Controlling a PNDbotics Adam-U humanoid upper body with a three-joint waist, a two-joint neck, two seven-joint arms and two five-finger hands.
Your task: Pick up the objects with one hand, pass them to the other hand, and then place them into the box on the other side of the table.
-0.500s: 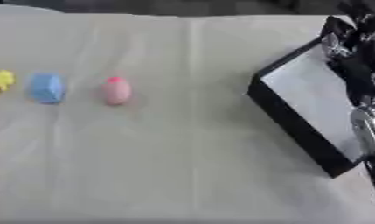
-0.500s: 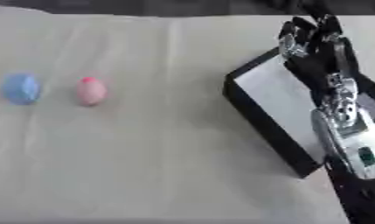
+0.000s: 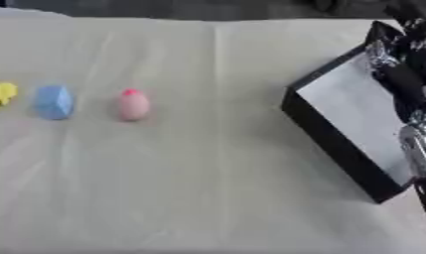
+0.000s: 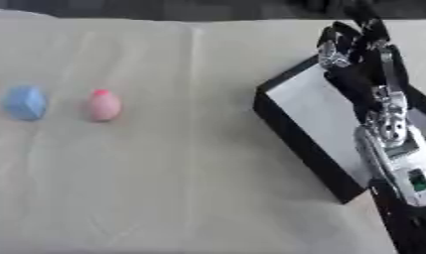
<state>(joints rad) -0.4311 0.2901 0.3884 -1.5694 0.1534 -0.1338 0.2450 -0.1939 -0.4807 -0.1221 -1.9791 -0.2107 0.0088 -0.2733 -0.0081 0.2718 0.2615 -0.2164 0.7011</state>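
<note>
Left eye view catches a small yellow lumpy object [image 3: 0, 94] at the far left edge of the frame; the right eye view cuts it off entirely. Right eye view, in turn, shows far more of the right arm: the silver forearm casing [image 4: 391, 144] runs down the right side to the lower corner, where the left eye view shows only a sliver of it.

Right hand [image 4: 353, 47] black with silver fittings, raised above the far corner of the shallow black box with a pale grey floor [image 3: 355, 114]. Fingers point up and away from the camera; they look loosely extended, with nothing between them, though blur makes the exact spread hard to judge. Left hand shows in neither view.

Objects in a row on the left part of the cloth-covered beige desk [image 3: 207, 188]: yellow one outermost, then a blue rounded faceted block [image 3: 53, 101], then a pink egg-shaped piece with a red tip [image 3: 132, 104]. Blue and pink sit near each other but apart; none touches the box.

Box lies askew on the right side, one corner toward the desk's middle. Wide bare cloth between the pink piece and the box's near wall, and across the whole front of the desk. A crease in the cloth runs front to back near the centre.
</note>
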